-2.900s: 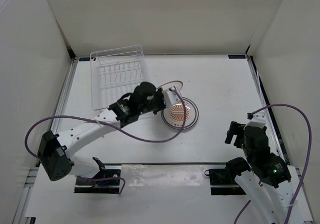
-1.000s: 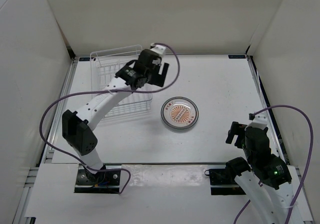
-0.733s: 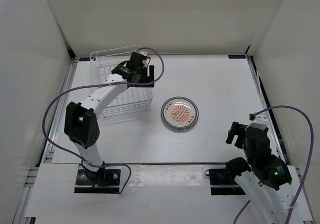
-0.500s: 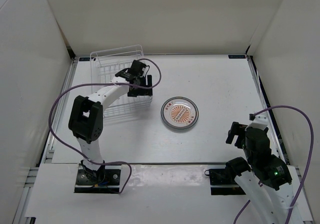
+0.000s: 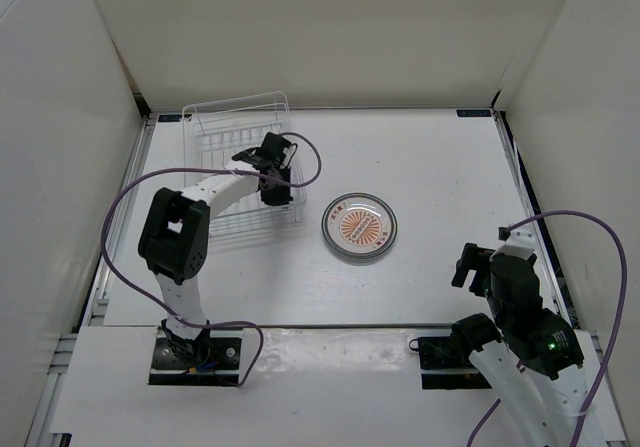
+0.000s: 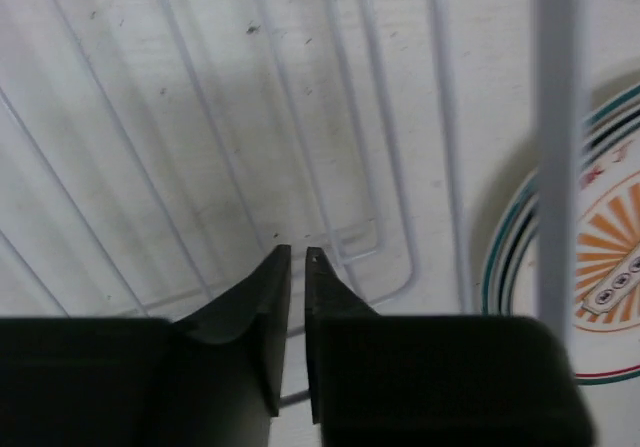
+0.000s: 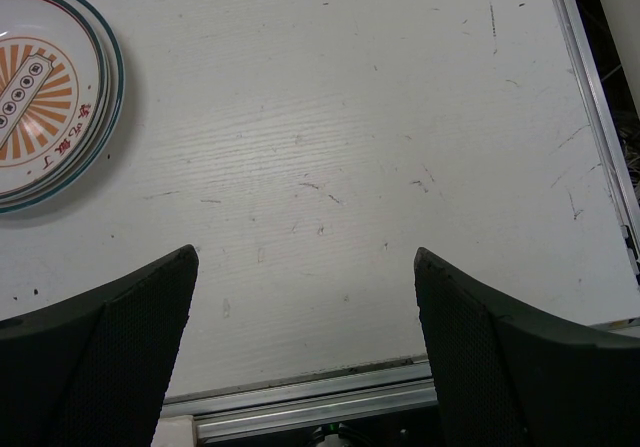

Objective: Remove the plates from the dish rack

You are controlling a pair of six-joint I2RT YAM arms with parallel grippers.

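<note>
The plate (image 5: 359,227) lies flat on the table (image 5: 440,167), orange sunburst up, just right of the rack (image 5: 212,152) and apart from it. Being round, it has no long axis. The rack stands at the far left of the table, its long sides running away from the arms, the near end skewed a little rightward.

The plate sits where it was a second ago. Nearly three seconds back the left gripper (image 6: 297,257) was over it; since then the left arm has swung to hang over the rack's right side. Its fingers are pressed almost together, only a thin slit between them, with nothing in it. The right gripper (image 7: 305,254) has not moved: raised at the near right, fingers spread wide over bare table.

In both wrist views the plate is cut off by the edge; the left one also has a rack wire crossing it. Its rim shows doubled lines, so whether it is one plate or two stacked cannot be told.
</note>
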